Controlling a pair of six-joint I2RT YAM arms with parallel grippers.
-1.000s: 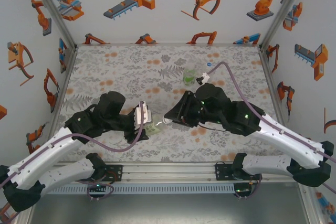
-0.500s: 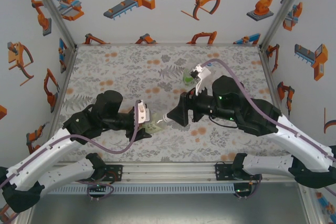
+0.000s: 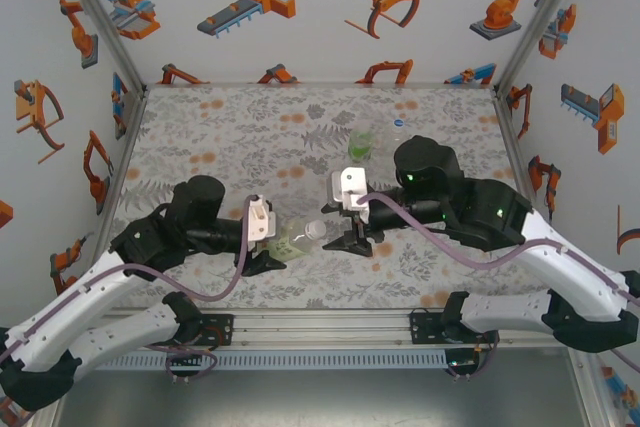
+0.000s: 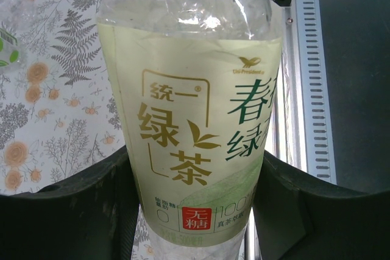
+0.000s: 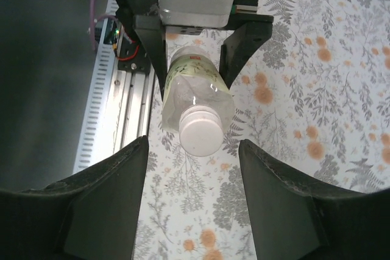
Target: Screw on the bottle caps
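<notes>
Two arms reach in over the floral-print table (image 3: 220,137) and meet near its middle. The left arm (image 3: 110,292) lies long and low, its wrist level and pointing to the right. The right arm (image 3: 520,237) rises to a bent elbow, then sends its forearm leftward so its wrist faces the other one. The left claw (image 3: 278,245) is closed on the yellow-green bottle (image 3: 293,242) and holds it lying on its side, clear of the tabletop as far as the overhead view shows. In the left wrist view the bottle's label (image 4: 195,144) (pale green with gold and dark green lettering) sits squarely between that claw's two dark fingers (image 4: 61,211), which press against its sides. The bottle's neck juts out beyond the fingertips toward the right claw (image 3: 342,234). The right claw's jaws stand apart and hold nothing. In the right wrist view its fingers (image 5: 103,211) flank a clear gap on either side of the white cap (image 5: 200,135), which sits on the bottle's mouth just ahead of the fingertips, centred between them and untouched. Beyond the right claw, further up the table, stands a green-labelled bottle (image 3: 360,144).
</notes>
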